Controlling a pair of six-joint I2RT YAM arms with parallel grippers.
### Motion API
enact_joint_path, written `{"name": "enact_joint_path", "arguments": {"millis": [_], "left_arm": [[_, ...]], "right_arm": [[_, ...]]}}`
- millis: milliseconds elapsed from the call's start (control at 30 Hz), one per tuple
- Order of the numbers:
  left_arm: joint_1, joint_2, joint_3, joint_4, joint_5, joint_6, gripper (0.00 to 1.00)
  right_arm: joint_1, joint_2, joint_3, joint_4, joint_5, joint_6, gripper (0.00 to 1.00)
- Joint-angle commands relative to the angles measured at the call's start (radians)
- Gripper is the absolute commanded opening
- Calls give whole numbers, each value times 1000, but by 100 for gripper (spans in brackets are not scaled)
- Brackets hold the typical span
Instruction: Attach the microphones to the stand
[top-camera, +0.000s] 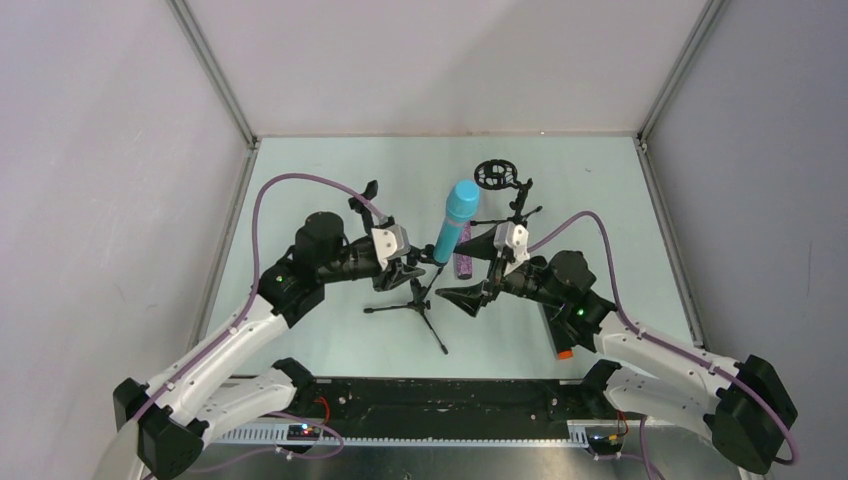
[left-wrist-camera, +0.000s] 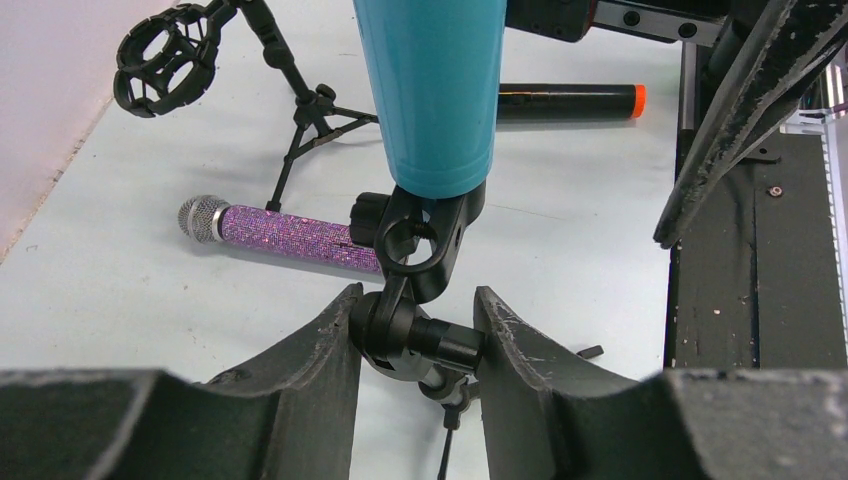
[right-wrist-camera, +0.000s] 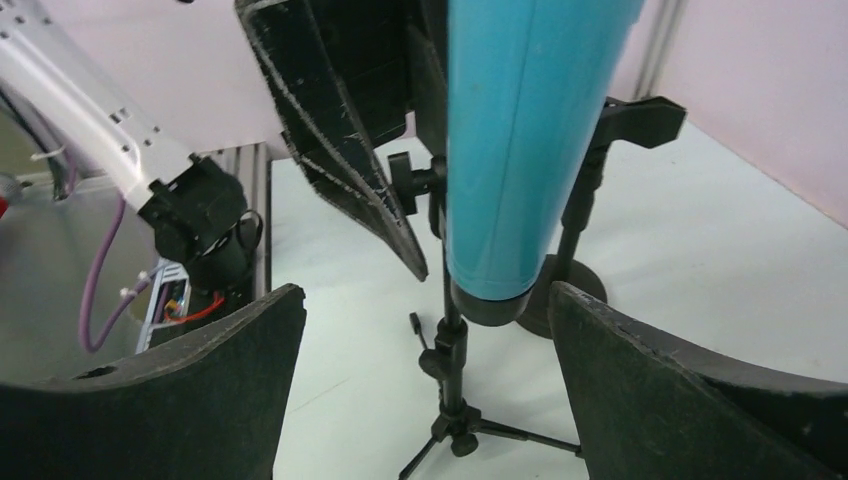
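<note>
The light blue microphone stands tilted in the clip of a black tripod stand. My left gripper is shut on the stand's swivel joint just below the clip; it also shows in the top view. My right gripper is open and empty, its jaws wide on either side of the blue microphone's lower end without touching it. The purple glitter microphone lies on the table behind the stand. The black microphone with the orange end lies near the right arm.
A second tripod stand with a ring shock mount stands at the back. A round-base stand with an empty clip is behind the blue microphone. The metal frame rail runs along the near edge.
</note>
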Motion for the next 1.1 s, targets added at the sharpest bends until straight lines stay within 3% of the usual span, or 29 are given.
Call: {"name": "enact_joint_path", "arguments": {"millis": [0, 433, 700, 933, 1000, 1067], "left_arm": [[-2, -31, 4, 47, 20, 30, 4], [-3, -31, 1, 48, 24, 35, 4], [-4, -29, 0, 47, 29, 33, 4], [-7, -31, 0, 48, 32, 31, 4], [-8, -33, 0, 47, 34, 31, 4], [-8, -35, 0, 48, 35, 34, 11]], "right_arm": [[-34, 23, 15, 27, -174, -43, 93], [-115, 171, 25, 279, -266, 66, 85], [-85, 223, 105, 254, -289, 72, 70], [-86, 248, 128, 256, -275, 82, 45], [-87, 248, 130, 246, -260, 80, 34], [-88, 250, 131, 237, -246, 78, 20]]}}
